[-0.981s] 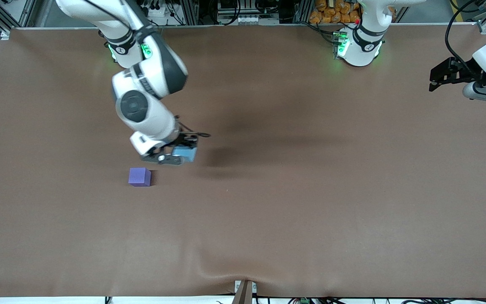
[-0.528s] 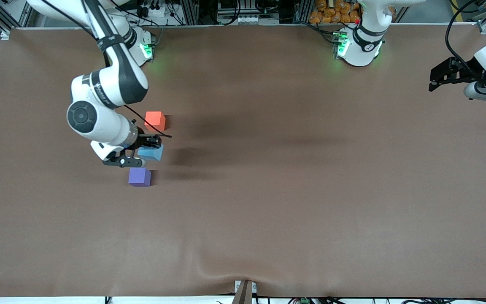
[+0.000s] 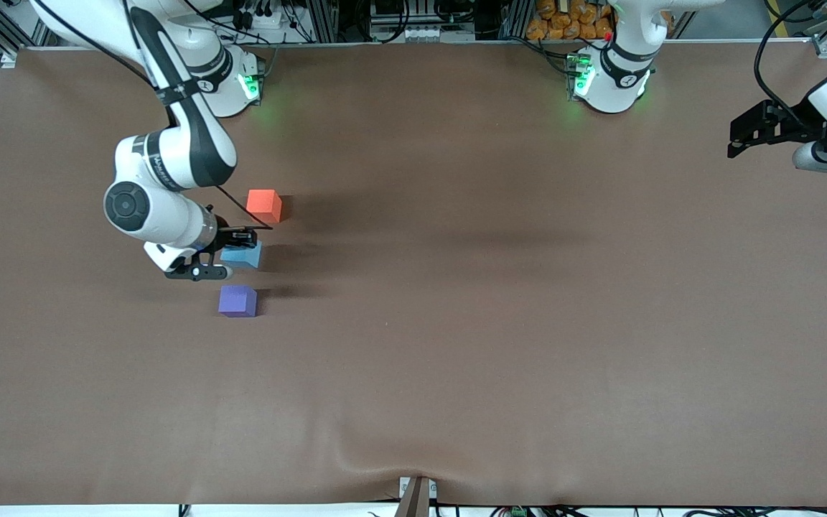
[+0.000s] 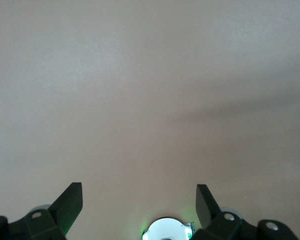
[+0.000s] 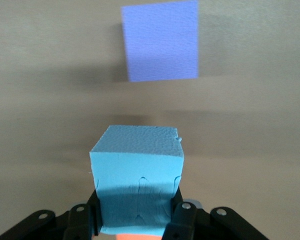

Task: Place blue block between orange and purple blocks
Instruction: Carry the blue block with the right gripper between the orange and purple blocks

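Three cubes left of frame centre: blue block (image 3: pixel 243 254) clamped in right gripper (image 3: pixel 221 253), between orange block (image 3: pixel 264 205) and purple block (image 3: pixel 237 300). Probably light foam; side-face grip suits. Left gripper (image 3: pixel 738 138) waits upper right, spread wide.

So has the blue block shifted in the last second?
Yes. Held by the right gripper, the blue block moved toward the right arm's end, now between orange block and purple block.
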Available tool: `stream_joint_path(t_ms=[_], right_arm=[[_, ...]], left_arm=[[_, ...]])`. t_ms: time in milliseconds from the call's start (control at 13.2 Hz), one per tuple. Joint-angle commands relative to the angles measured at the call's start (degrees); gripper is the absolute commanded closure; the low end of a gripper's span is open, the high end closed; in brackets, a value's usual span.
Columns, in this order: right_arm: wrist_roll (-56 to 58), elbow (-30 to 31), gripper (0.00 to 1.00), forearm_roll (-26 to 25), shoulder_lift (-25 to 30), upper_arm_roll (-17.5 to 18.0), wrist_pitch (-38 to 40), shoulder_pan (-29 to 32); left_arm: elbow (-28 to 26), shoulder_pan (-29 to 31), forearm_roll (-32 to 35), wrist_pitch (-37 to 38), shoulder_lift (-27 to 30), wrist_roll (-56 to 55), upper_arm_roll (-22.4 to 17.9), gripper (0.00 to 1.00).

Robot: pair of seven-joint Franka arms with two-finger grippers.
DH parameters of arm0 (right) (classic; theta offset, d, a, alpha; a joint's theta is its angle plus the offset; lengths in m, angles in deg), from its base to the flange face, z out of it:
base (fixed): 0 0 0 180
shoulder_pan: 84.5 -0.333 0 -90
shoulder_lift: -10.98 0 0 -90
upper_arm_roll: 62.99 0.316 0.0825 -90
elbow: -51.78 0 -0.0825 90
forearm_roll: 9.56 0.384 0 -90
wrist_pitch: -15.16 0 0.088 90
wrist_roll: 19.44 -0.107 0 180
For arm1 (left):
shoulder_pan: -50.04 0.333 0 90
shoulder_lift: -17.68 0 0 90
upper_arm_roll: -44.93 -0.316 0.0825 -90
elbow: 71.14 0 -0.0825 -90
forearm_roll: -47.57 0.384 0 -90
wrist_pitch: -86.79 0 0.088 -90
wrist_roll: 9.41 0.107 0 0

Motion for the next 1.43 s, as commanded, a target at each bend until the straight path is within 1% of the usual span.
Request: stream_joint_path(t_ms=[0, 226, 377, 528, 679, 1132, 1358], right_arm=[[1.0, 3.6, 1.0, 0.0, 1.9, 1.0, -3.3, 1.0], [1.0, 5.7, 1.0, 0.0, 1.4, 1.0, -7.5, 0.6], [1.0, 6.2, 1.0, 0.0, 0.8, 1.0, -8.4, 0.6], [1.0, 7.5, 1.0, 0.0, 0.6, 1.1, -10.1, 0.5], [0.9, 8.6, 1.0, 0.2, -0.4, 1.2, -12.8, 0.2], [0.9, 9.9, 1.0, 0.2, -1.9, 1.3, -15.6, 0.0], [0.5, 10.1, 1.0, 0.3, -3.5, 1.4, -18.5, -1.2]], left_arm=[[0.6, 0.5, -0.6, -1.2, -0.1, -0.9, 0.2, 0.0], [0.5, 0.5, -0.3, -2.0, 0.0, -0.9, 0.2, 0.0], [0.5, 0.5, 0.1, -2.9, 0.0, -1.0, 0.4, 0.0], [0.4, 0.5, 0.2, -2.9, 0.0, -3.6, 0.4, 0.0], [0.4, 0.6, 0.2, -2.9, 0.1, -3.8, 0.4, 0.0], [0.3, 0.6, 0.2, -2.9, 0.1, -3.8, 0.3, 0.0], [0.3, 0.7, 0.2, -2.9, 0.1, -3.1, 0.2, 0.0]])
